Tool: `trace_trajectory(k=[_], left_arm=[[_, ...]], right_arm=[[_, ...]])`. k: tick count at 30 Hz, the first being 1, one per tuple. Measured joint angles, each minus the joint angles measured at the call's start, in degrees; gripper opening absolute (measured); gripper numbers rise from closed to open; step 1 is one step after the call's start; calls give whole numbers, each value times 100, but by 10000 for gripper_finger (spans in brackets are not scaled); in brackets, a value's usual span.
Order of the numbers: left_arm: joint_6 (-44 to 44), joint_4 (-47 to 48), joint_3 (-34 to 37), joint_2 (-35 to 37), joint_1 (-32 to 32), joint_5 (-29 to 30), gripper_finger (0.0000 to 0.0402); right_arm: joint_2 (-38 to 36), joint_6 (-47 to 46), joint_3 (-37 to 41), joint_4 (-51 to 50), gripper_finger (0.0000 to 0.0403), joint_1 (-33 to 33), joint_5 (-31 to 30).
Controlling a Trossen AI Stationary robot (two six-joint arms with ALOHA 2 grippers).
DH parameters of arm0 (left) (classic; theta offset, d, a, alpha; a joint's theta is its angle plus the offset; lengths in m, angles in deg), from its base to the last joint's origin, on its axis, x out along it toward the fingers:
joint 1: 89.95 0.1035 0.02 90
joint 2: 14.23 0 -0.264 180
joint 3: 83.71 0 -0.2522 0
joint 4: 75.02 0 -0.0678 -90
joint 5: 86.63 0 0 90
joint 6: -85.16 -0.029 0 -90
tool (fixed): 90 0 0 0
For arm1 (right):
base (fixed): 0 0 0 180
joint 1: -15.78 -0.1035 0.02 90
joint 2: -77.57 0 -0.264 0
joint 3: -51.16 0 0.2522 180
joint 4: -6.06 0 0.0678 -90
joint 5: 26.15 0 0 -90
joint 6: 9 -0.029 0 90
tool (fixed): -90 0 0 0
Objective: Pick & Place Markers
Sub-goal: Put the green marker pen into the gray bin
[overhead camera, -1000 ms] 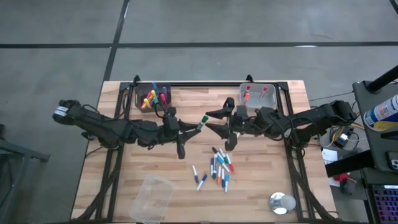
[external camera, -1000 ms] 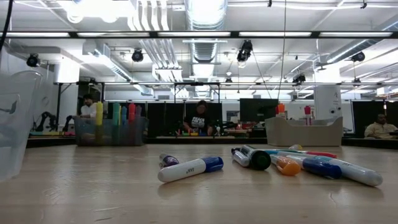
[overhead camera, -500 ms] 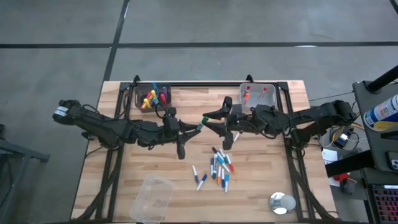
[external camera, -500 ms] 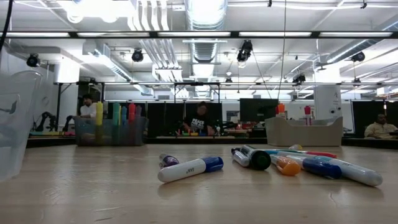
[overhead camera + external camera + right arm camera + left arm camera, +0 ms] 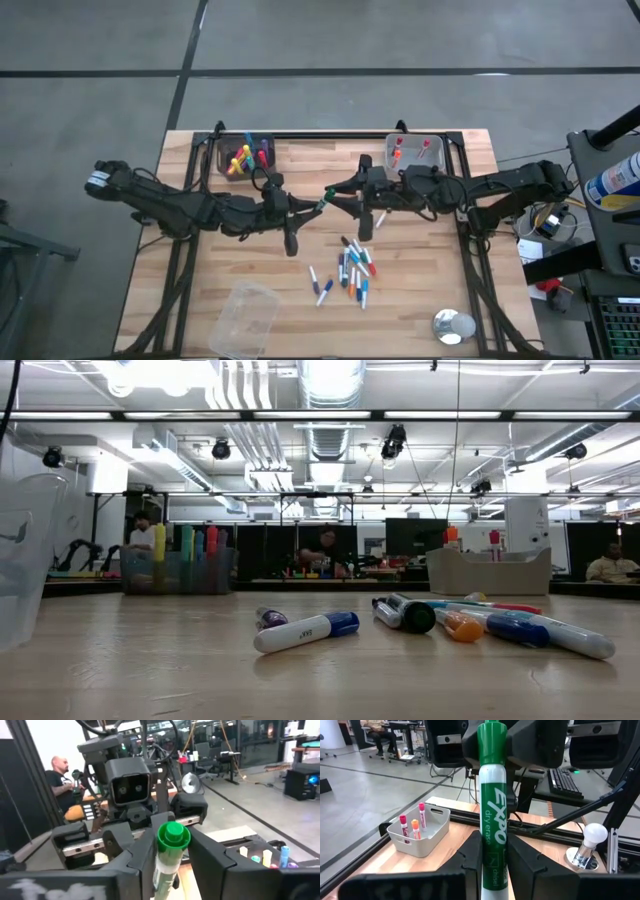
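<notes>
Over the last second the right end effector (image 5: 333, 196) has been brought in from open and apart to a position around the cap end of the green marker (image 5: 324, 197), with its fingers narrowed onto it; in the right wrist view the green cap sits between both fingers, apparently touched on each side. The left end effector (image 5: 308, 208) stays clamped on the marker's white barrel, as seen in the left wrist view, where the barrel (image 5: 492, 827) is pinched between its fingers. A mid-air handover from left to right is judged to be under way, with release by the left not yet done.

The green marker is held above the counter (image 5: 200, 300), between the two arms near the middle. Its long axis stands steeply across the line between the end effectors, cap pointing up.

Loose markers (image 5: 351, 270) lie in a cluster on the counter nearer the front. The dark bin (image 5: 246, 155) and grey bin (image 5: 414, 150) at the far edge each hold markers.
</notes>
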Motion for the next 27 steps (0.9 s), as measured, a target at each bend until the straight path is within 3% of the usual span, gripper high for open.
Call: trace_trajectory(k=[11,19,27], left_arm=[[-66,0,5,0,10,-1,61],[15,0,5,0,8,50,87],[63,325,7,80,8,307,100]], right_arm=[[0,-19,2,-9,73,0,46],[-6,-15,2,-24,74,0,22],[-144,-93,-11,-751,72,0,-637]])
